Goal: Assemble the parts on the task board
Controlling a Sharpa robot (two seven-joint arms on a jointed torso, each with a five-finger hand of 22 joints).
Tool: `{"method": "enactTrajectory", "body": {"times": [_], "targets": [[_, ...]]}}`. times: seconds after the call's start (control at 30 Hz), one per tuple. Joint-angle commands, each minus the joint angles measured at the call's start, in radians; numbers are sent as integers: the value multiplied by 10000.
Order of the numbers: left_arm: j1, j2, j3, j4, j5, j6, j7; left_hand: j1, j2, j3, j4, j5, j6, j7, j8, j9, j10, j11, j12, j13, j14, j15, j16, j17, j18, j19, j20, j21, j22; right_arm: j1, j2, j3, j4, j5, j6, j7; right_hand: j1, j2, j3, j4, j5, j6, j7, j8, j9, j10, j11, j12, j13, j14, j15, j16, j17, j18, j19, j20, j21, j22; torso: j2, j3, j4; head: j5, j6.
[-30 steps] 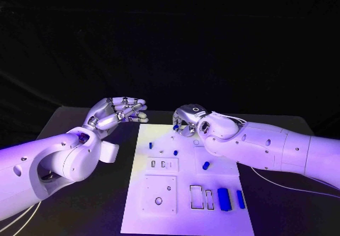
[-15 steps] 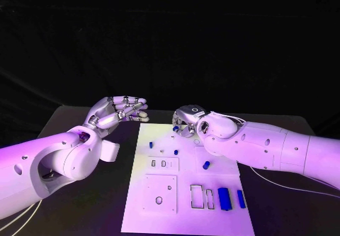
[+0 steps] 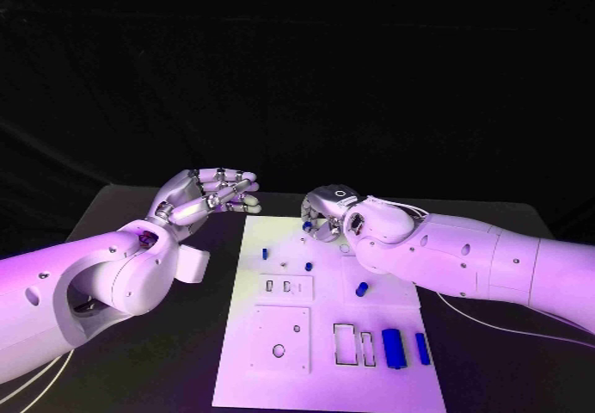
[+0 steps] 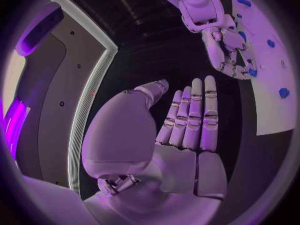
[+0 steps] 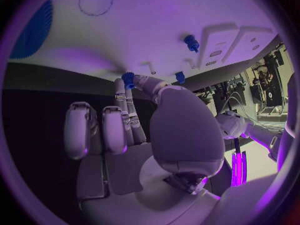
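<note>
White task board [image 3: 328,344] flat on the black surface [image 3: 149,361], long axis running six to twelve o'clock, as seen from the head. At the board's ten o'clock, off its edge and raised clear of the surface: left hand [image 3: 205,196], fingers loosely curled, nothing in them. At the board's twelve o'clock end: right hand [image 3: 328,211], fingers pointing down onto the plate, small blue part [image 3: 306,225] right at the fingertips; cannot tell whether pinched or merely touched. Elsewhere on the board: short blue peg [image 3: 263,254] upright toward nine o'clock, stubby blue piece [image 3: 361,289] toward three o'clock, two long blue bars [image 3: 392,348] side by side near five o'clock, just beside a pair of rectangular slots [image 3: 351,342]. From the left wrist: left hand [image 4: 181,135] with fingers straight and side by side, thumb held apart, holding nothing; beyond it the right hand [image 4: 225,45] stooped over the task board [image 4: 275,100], blue part [image 4: 252,72] at its fingertips. From the right wrist: right hand [image 5: 144,145] close above the task board [image 5: 156,25], one fingertip against the blue part [image 5: 128,78], thumb tip against the same blue part [image 5: 180,77]; grip not clear here either. Another blue peg [image 5: 191,42] standing on the board beyond, well apart from the fingers.
</note>
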Motion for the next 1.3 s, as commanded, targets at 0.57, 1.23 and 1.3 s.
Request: {"method": "enactTrajectory", "body": {"times": [0.57, 1.23, 1.3], "targets": [[23, -56, 8, -48, 29, 164, 36, -92, -13, 0, -29, -63, -80, 131, -67, -9, -25, 54, -71, 13, -50, 52, -3, 36, 99, -22, 64, 56, -12, 39, -1540, 35, 1506, 105, -774, -178, 1000, 264, -2838, 751, 104, -599, 36, -598, -221, -668, 42, 307, -182, 216, 55, -236, -635, 149, -184, 49, -599, -487, -18, 15, -53, 48, 30], [19, 45, 5, -328, 29, 219, 57, -93, -15, -2, -41, -64, -82, 131, -73, -9, -26, 55, -72, 15, -55, 53, -4, 56, 101, -26, 66, 58, -13, 368, -3786, 139, 2366, 2951, 527, -55, 2155, 51, -4269, 1803, 125, -787, -203, 246, 49, 615, -454, 4717, 4197, 476, -338, 654, 586, -136, 542, -322, 344, 1001, -79, 114, -201, -61, 58], [19, 66, 4, -356, 29, 224, 57, -93, -15, -2, -41, -64, -82, 131, -73, -9, -26, 55, -72, 15, -55, 53, -4, 56, 101, -26, 66, 58, -13, 344, -3748, 138, 2235, 3001, 623, -35, 2175, 121, -4532, 1864, 113, -899, -201, 355, 68, 951, -417, 7147, 6499, 529, -306, 811, 874, -194, 665, -290, 512, 1249, -70, 99, -179, -80, 56]]}}
